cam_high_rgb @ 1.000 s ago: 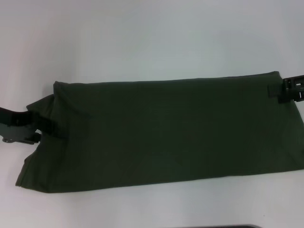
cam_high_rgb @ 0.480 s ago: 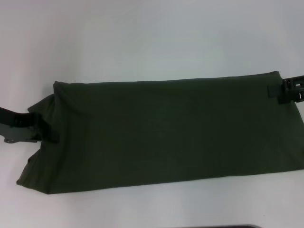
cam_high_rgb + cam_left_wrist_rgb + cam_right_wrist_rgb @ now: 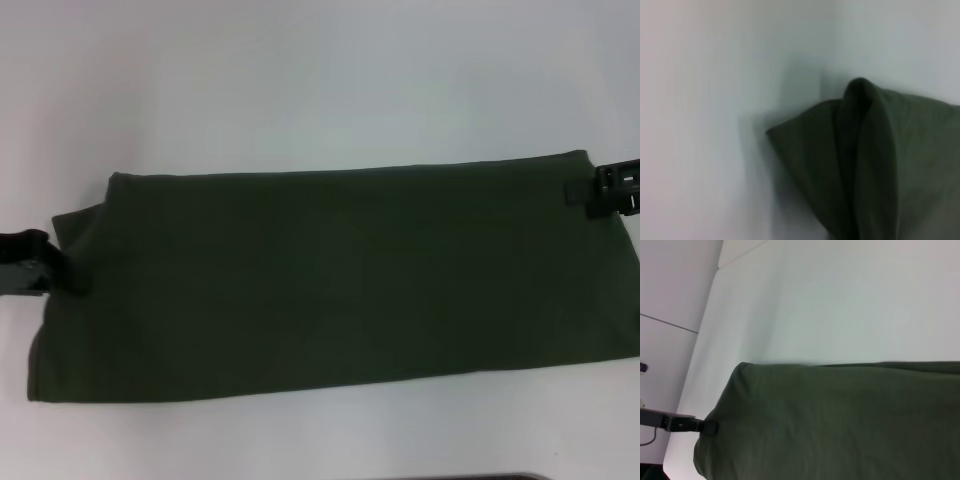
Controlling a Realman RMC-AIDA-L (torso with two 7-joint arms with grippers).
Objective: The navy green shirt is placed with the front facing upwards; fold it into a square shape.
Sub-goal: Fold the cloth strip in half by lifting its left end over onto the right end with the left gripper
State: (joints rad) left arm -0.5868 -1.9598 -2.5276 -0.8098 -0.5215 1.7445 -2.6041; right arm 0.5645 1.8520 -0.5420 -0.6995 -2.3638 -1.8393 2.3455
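— Two ends to mind?
— Yes. The shirt [image 3: 340, 275] lies as a long flat band on the worktop [image 3: 300, 80]. My left pincer [image 3: 40, 272] is at its left end, my right pincer [image 3: 605, 190] at the far right corner; the left one grips; whether the right one does, I cannot tell. I should fold end over end, edges level.

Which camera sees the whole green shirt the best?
The head view: it shows nearly the whole green shirt as a long folded band on the white table. The left wrist view shows only one bunched end; the right wrist view shows one part of it.
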